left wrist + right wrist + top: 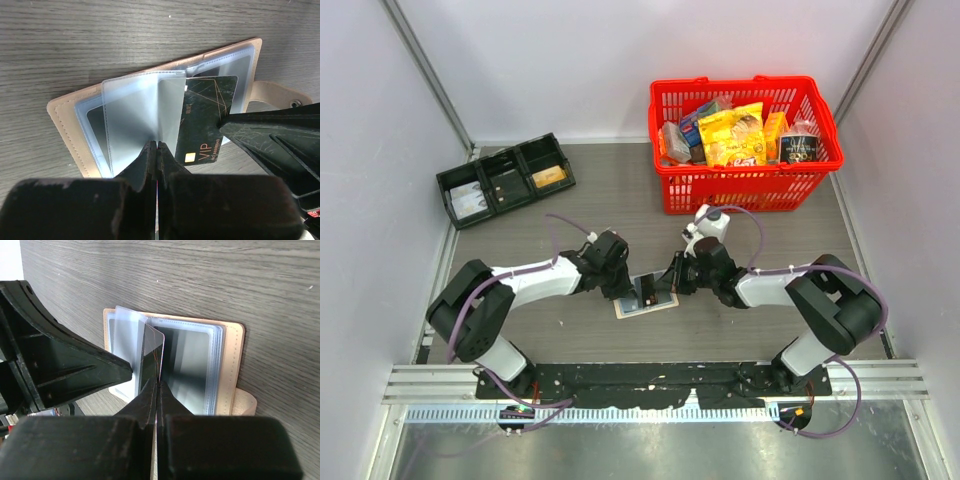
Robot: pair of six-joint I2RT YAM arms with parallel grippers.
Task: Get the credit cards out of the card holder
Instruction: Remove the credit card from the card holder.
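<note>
The card holder (72, 130) lies open and flat on the grey wood-grain table (600, 200), at the middle of the near half, between the two grippers, its tan snap tab (272, 95) sticking out at one side. Its clear plastic sleeves (135, 110) fan upward from the spine. The left gripper (156, 146) is pressed together on the lower edge of one raised sleeve. The right gripper (158, 384) pinches a black card (202, 125) with gold lines and "VIP" lettering, which stands tilted on edge over the open holder. The two grippers face each other tip to tip, very close above the holder. Both arms are bent with elbows pushed outward, the left arm (520, 280) and the right arm (790, 285) sending their forearms inward and low to the table. Farther back, a black three-compartment tray (512, 203) sits at the left and a red basket (750, 190) of packaged goods at the right. Pale walls (570, 70) close in the table.
</note>
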